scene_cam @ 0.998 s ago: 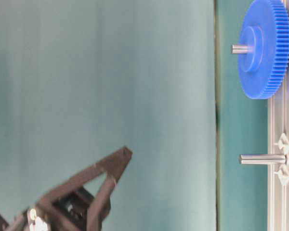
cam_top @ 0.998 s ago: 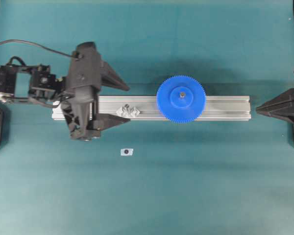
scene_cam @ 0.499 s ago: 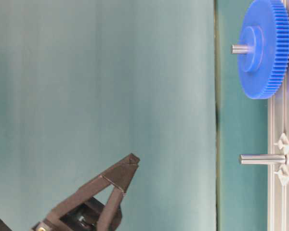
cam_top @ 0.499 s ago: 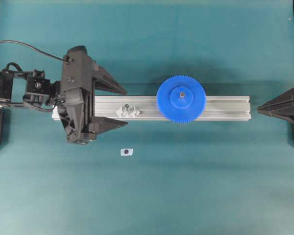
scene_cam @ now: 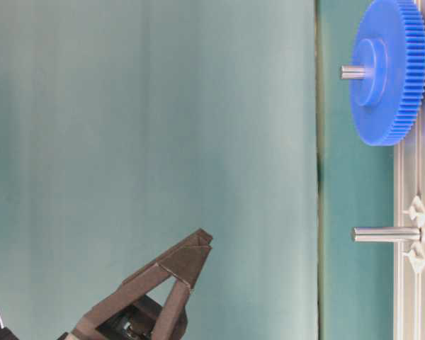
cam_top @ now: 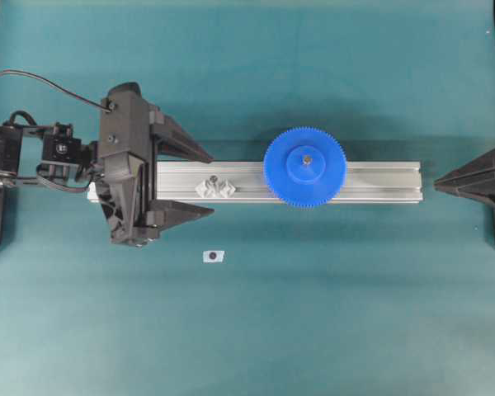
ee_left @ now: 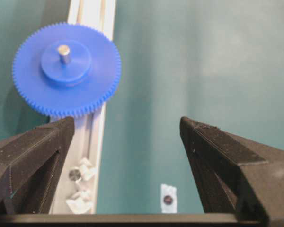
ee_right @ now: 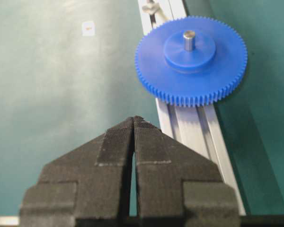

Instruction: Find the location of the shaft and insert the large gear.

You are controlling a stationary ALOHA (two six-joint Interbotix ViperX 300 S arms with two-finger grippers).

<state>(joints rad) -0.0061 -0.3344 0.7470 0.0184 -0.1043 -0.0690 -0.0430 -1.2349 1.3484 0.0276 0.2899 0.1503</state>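
The left gripper, jaws spread and empty, had backed toward frame left; the large gear sat threaded on a pin, apparently inserted.

brightness: even, moderate, diffuse light in all views
glare: pale washed patch on the teal table in right wrist view; soft sheen on the aluminium rail
shadows: soft dark halo on the mat around the large gear overhead; darker strip beside the rail in right wrist view
focus: left gripper fingers blurred close up; right gripper soft too
table-level view: turned sideways, backdrop hazy
edges: overhead corners slightly darker
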